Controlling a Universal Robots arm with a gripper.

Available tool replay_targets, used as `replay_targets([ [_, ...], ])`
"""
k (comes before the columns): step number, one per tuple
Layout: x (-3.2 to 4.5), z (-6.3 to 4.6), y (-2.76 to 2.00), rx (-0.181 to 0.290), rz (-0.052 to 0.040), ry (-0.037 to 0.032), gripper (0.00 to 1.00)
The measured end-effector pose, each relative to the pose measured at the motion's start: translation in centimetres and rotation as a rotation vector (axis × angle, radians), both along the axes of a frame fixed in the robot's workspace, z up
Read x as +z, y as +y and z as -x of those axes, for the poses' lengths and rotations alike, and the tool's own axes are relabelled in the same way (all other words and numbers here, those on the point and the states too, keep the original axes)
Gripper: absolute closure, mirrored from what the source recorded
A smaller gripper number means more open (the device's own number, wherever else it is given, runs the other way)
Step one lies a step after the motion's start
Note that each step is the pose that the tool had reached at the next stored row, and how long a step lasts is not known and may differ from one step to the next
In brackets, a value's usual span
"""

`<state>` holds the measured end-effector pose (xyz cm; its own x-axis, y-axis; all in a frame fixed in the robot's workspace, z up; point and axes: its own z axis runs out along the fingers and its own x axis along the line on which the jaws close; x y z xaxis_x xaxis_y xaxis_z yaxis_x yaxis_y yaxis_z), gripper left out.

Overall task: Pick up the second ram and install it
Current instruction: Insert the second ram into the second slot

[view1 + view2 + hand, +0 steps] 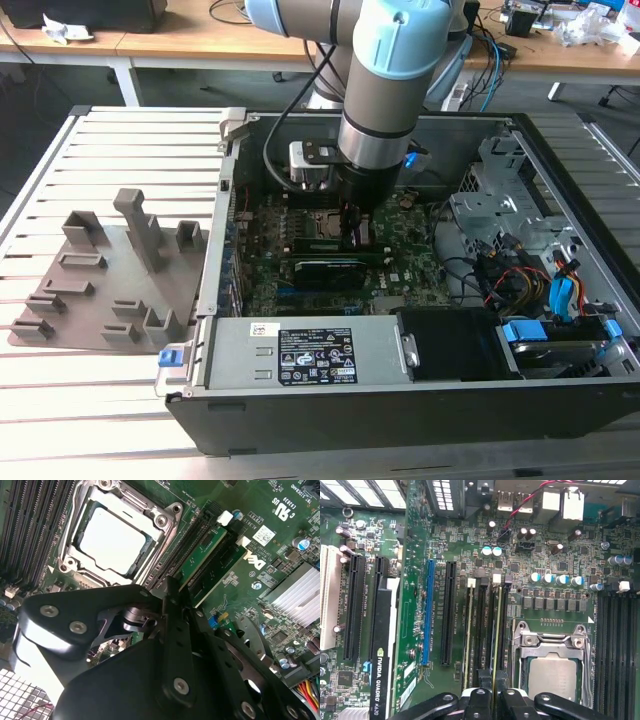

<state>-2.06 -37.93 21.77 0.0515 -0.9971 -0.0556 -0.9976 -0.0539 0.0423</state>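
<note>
The second ram (496,630), a thin dark circuit-board stick, stands edge-up in a memory slot just beside the square metal CPU socket (551,652); the black gripper (494,696) is clamped on its near end; another green stick (469,630) sits seated alongside; a broad black oblong card (322,268) lies near in the open grey computer case (400,395).

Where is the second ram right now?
The second ram stands edge-on in a memory slot beside the CPU socket, between the gripper fingertips in the first wrist view.
</note>
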Motion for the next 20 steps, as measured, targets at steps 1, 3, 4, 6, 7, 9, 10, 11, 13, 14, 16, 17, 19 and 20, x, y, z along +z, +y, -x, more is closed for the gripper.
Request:
replay_targets([
  [1, 0.07, 0.00, 0.00, 0.000, -0.0003, -0.0001, 0.86],
  [3, 0.20, 0.00, -0.01, 0.000, 0.0005, -0.0001, 0.86],
  [4, 0.22, 0.00, 0.00, 0.000, 0.0002, 0.0001, 0.86],
  [6, 0.23, 0.00, -0.01, 0.000, 0.0006, 0.0002, 0.86],
  [7, 0.23, -0.02, -0.02, 0.000, 0.0008, 0.0006, 0.86],
  [9, 0.21, -0.06, -0.03, 0.000, 0.0010, 0.0014, 0.86],
  [10, 0.18, -0.11, -0.03, 0.000, 0.0010, 0.0019, 0.86],
  [11, 0.16, -0.17, -0.02, 0.000, 0.0009, 0.0024, 0.86],
  [13, 0.10, -0.29, -0.02, 0.000, 0.0008, 0.0033, 0.86],
  [14, 0.07, -0.33, -0.02, 0.000, 0.0007, 0.0036, 0.86],
  [16, 0.04, -0.37, -0.02, 0.000, 0.0008, 0.0038, 0.86],
  [17, 0.03, -0.37, -0.02, 0.000, 0.0007, 0.0037, 0.86],
  [19, 0.02, -0.39, -0.01, 0.000, 0.0007, 0.0037, 0.86],
  [20, 0.02, -0.39, -0.01, 0.000, 0.0008, 0.0037, 0.86],
])
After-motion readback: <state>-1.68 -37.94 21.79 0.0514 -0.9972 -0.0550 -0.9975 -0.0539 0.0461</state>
